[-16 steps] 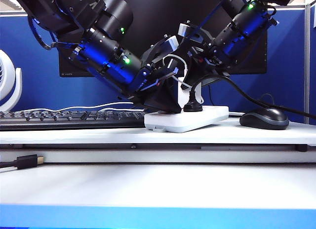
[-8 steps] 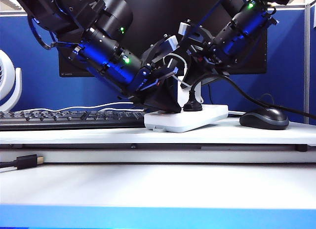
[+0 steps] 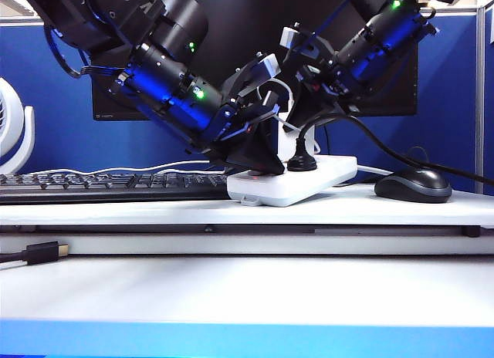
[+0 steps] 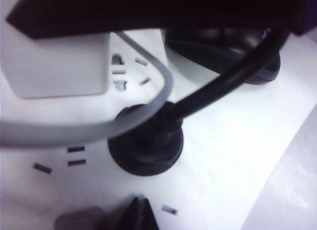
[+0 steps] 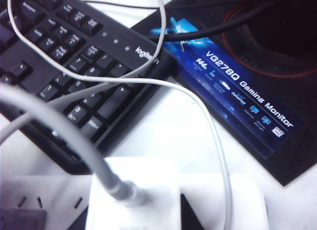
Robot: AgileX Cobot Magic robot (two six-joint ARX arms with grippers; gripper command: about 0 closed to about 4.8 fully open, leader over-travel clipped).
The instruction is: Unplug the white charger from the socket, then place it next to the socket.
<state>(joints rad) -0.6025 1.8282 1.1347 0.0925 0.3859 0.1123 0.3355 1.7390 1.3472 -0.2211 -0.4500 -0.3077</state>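
Note:
The socket (image 3: 309, 182) is a flat white power strip lying on the desk, also seen from close up (image 4: 237, 155). The white charger (image 3: 286, 144) stands over it, and I cannot tell whether its prongs are free. My right gripper (image 3: 290, 125) is shut on the white charger (image 5: 132, 195), with a dark finger on each side of the block. The charger's thin cable (image 5: 94, 155) loops away over the keyboard. My left gripper (image 3: 259, 170) is shut, its tips (image 4: 140, 212) pressing down on the socket's top. In the left wrist view the white charger (image 4: 59, 66) sits beside an outlet with bare holes.
A round black plug (image 3: 302, 163) with a thick black cord stands in the socket beside the charger (image 4: 146, 146). A black mouse (image 3: 413, 184) lies right of the socket, a black keyboard (image 3: 108, 186) to its left. A monitor base (image 5: 237, 91) is behind.
My right gripper has risen a little with the white charger. The socket's right end has come up slightly. The left arm has stayed still.

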